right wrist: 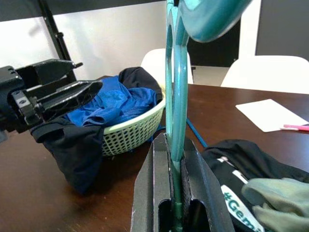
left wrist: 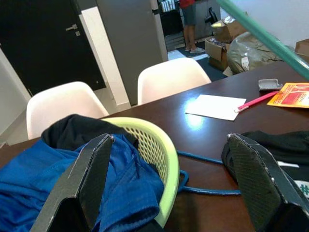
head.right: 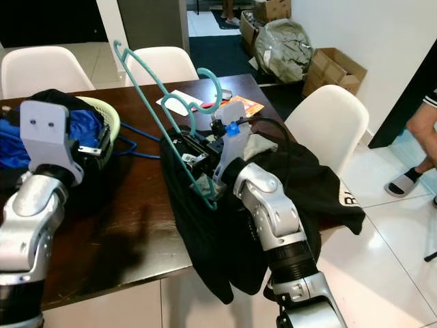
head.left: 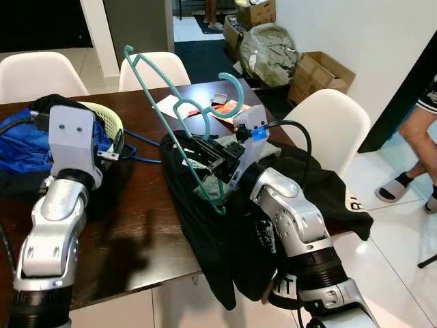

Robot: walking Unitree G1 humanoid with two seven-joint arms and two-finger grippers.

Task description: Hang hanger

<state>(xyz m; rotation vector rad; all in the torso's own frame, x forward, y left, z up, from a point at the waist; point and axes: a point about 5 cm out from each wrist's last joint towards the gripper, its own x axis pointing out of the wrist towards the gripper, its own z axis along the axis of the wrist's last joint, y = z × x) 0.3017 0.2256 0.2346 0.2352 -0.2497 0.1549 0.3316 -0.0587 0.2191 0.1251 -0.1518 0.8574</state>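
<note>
Over on the left, the left end effector [left wrist: 169, 193] is up above the dark wooden tabletop [head.left: 136, 232], fingers [left wrist: 82, 183] spread wide and released, nothing between them. Right in front of it sits the pale green basket [head.left: 113, 126], stuffed with blue clothing [head.left: 20, 143] and a dark garment [left wrist: 72, 133] draped over its rim. A blue cord [head.left: 140, 157] trails off the basket across the wood.

Moving to the middle, here's the teal hanger [head.left: 171, 109], tilted up off the tabletop, its long bar reaching toward the white chairs [head.left: 153, 68] and its hook [head.left: 232, 85] curling overhead. The right end effector [head.left: 208, 158] has it clenched: in the right wrist view both fingers [right wrist: 193, 193] are pressed tight against the hanger's thin frame, just above a black garment [head.left: 225, 232].

That black garment is heaped on the tabletop under the right arm and spills over the near edge. Beyond it lie a white sheet of paper [head.left: 171, 104], a pink pen [left wrist: 256, 100] and an orange leaflet [left wrist: 292, 93].

Further right, another white chair [head.left: 328, 130] sits at the tabletop's end, cardboard boxes [head.left: 317, 75] and a stuffed bag [head.left: 270, 51] stand by the wall, and a person's leg [head.left: 416, 137] in a sandal is at the far edge.
</note>
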